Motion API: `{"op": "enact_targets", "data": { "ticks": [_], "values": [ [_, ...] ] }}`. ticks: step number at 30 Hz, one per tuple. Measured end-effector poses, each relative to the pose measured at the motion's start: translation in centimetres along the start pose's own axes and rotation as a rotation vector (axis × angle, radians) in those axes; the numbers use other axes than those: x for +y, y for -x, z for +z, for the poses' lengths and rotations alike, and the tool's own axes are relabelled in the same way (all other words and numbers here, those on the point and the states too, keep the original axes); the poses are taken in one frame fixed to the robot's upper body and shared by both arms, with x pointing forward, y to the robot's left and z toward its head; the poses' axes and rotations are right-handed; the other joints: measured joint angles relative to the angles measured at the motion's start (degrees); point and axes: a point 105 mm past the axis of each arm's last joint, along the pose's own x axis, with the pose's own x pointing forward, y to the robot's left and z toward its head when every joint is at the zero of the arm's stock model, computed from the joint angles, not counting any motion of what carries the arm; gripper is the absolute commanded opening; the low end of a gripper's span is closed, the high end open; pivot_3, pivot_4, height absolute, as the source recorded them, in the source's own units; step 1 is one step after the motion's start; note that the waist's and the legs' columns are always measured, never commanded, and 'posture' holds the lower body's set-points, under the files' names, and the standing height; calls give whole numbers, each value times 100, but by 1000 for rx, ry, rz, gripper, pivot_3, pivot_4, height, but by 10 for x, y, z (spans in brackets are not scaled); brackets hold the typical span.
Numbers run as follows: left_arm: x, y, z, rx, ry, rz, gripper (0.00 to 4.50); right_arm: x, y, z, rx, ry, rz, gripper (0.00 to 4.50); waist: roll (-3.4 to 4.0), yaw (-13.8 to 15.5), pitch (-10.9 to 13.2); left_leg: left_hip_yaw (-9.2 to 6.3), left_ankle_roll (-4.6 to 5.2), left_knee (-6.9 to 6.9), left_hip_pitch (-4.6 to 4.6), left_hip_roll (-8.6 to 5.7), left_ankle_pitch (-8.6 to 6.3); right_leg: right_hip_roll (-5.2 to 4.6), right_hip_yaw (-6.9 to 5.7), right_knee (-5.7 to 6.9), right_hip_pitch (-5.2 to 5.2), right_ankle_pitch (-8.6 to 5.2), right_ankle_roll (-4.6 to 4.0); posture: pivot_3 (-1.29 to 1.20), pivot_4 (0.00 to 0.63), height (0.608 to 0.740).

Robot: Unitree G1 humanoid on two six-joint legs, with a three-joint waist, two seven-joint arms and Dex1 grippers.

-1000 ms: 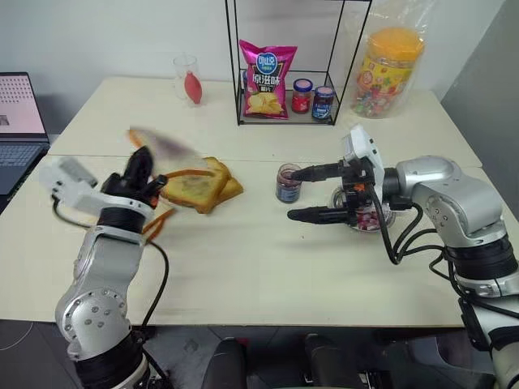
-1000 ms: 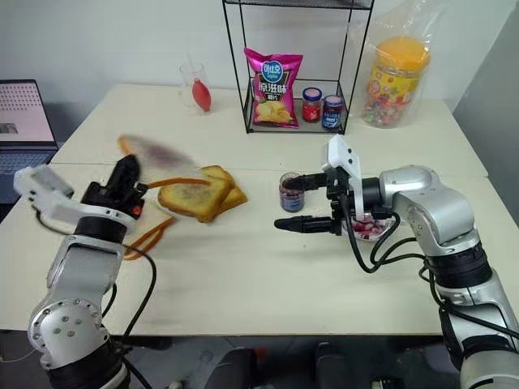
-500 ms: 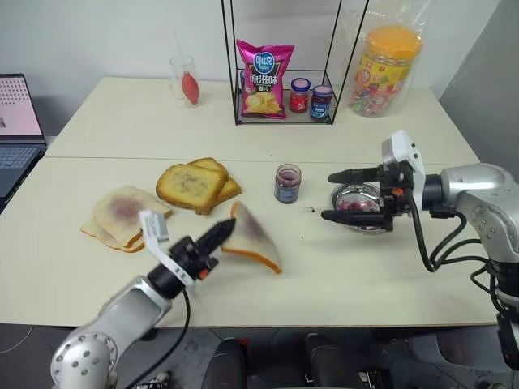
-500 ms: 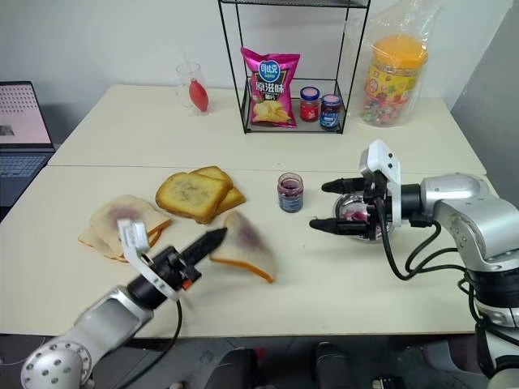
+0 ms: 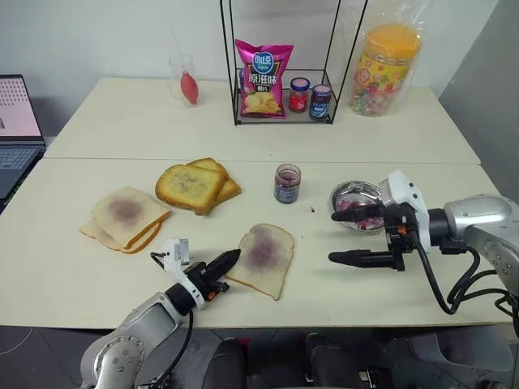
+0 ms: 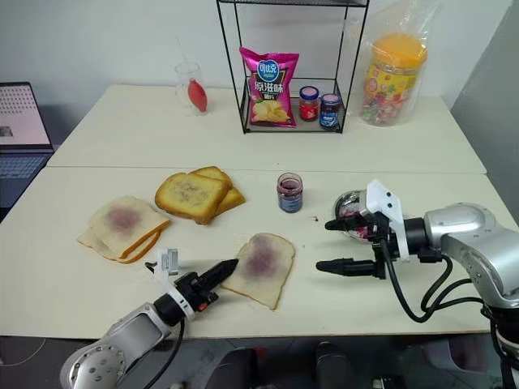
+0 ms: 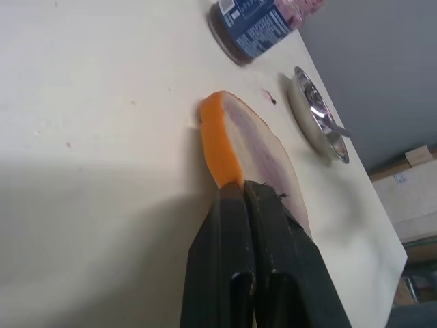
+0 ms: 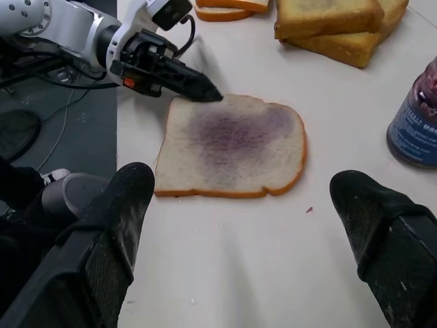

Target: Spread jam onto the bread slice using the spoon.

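The bread slice [image 5: 266, 256] lies flat on the table near the front edge, with a purple jam smear in its middle. My left gripper [image 5: 233, 258] is low over the table and shut on the slice's near-left corner [image 7: 220, 156]. The jam [image 5: 287, 183] shows dark through its small lidless glass jar, behind the slice. A slim silvery spoon [image 7: 326, 117] lies in a small steel dish [image 5: 350, 194] to the jar's right. In front of that dish my right gripper [image 5: 332, 237] points left toward the slice, open and holding nothing.
Two toasted slices [image 5: 195, 185] lie behind the bread, and stacked white slices with jam [image 5: 123, 217] sit at the left. At the back stand a wire rack [image 5: 227, 73] with a chips bag and two lidded jars, a candy tub [image 5: 385, 61], and a glass [image 5: 185, 79]. A laptop [image 5: 16, 113] is far left.
My left gripper has brought the bread slice down from a tilted hold to flat on the table. My right gripper has drawn back to the right and toward the front edge, still open.
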Motion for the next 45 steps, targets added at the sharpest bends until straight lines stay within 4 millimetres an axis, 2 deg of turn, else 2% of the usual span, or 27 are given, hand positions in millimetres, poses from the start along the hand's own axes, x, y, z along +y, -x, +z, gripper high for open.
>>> {"op": "enact_targets", "data": {
  "ticks": [8, 14, 16, 17, 18, 22, 27, 30, 31, 32, 34, 37, 40, 42, 45],
  "values": [
    [-9, -16, 0, -37, 25, -27, 5, 4, 1, -1, 0, -2, -1, 4500, 0, 10, 0, 1, 0, 3, -1, -2, 0, 0, 1, -3, 3, 3, 5, 0, 150, 740],
    [-4, -13, -7, 35, -43, 5, 5, 5, 1, -2, 0, -1, -16, 4500, 0, 7, 0, -1, 1, 1, -1, -1, -1, 2, 0, -2, 1, 8, 14, 0, 150, 740],
    [0, -10, -10, 68, -93, 25, 384, 7, -1, -3, 1, 0, -20, 4500, 0, 6, 0, 0, 1, 1, -1, -1, -1, 1, 0, -3, 1, 3, 5, 0, 150, 740],
    [2, -10, -10, 74, -112, 35, 406, 7, -1, -3, 1, -3, -20, 4500, 0, 6, 0, 0, 1, 2, -1, -2, -1, 1, 1, -3, 1, 3, 5, 0, 150, 740],
    [3, -9, -9, 82, -133, 43, 777, 8, -1, -4, -1, -6, -22, 4500, 0, 6, 0, 1, 1, 2, -1, -1, -1, 1, 1, -2, 1, 3, 5, 0, 150, 740],
    [4, -4, -4, 109, -216, 38, 1542, 15, -5, -5, -18, -9, -16, 4500, -1, 5, 0, -4, 1, 1, -1, 1, -1, 2, -3, -2, 0, 2, 3, 0, 150, 740],
    [15, 12, 17, 110, -334, 104, 2460, 18, -10, -10, -36, -32, -30, 4500, 1, -3, 1, 2, 0, 0, -2, 1, -1, 1, 2, -2, -2, 2, 3, 0, 150, 740],
    [21, 21, 22, 106, -366, 144, 2924, 20, -13, -9, -47, -19, -28, 4500, 0, 4, 1, 1, 0, 0, -4, 1, -1, -1, 1, -3, -2, 1, 3, 0, 150, 740],
    [22, 26, 24, 108, -400, 163, 3212, 21, -15, -9, -51, -17, -23, 4500, -3, 5, 2, -1, 0, 0, -5, 2, -1, -1, -1, -3, -3, 1, 3, 0, 150, 740],
    [24, 33, 29, 113, -445, 181, 3360, 21, -16, -9, -56, -19, -25, 4500, -5, 4, 4, -2, 0, 0, -6, 5, -2, 0, -1, -3, -6, 1, 2, 0, 150, 740],
    [24, 44, 48, 78, -540, 222, 3360, 20, -18, -8, -75, -23, -39, 4500, -5, 6, 4, -1, 0, 0, -8, 5, -1, 0, -1, -1, -10, 1, 1, 0, 150, 740],
    [5, 51, 76, 12, -714, 189, 3360, 17, -20, -5, -113, -11, -71, 4500, -5, 7, 4, 1, 0, 1, -13, 3, -1, -3, 0, -5, -11, 1, 1, 0, 150, 740],
    [-21, 51, 84, 29, -907, 81, 3886, 9, -13, -4, -158, 33, -167, 4500, -6, 32, 3, 4, 0, 1, -28, -4, -2, -10, -2, -12, -23, 1, 2, 0, 150, 740],
    [-38, 43, 89, 80, -1070, -46, 4355, -2, -5, 0, -201, 88, -270, 4500, -5, 56, 3, 1, 0, 5, -53, -4, -1, -6, -6, -1, -52, 4, 5, 0, 150, 740],
    [-63, 30, 91, 114, -1255, -258, 4468, -16, 4, -5, -224, 118, -408, 4500, 0, 57, 1, 9, 1, 9, -63, -2, -1, -4, -1, -3, -58, 12, 10, 0, 150, 740]
  ]
}}
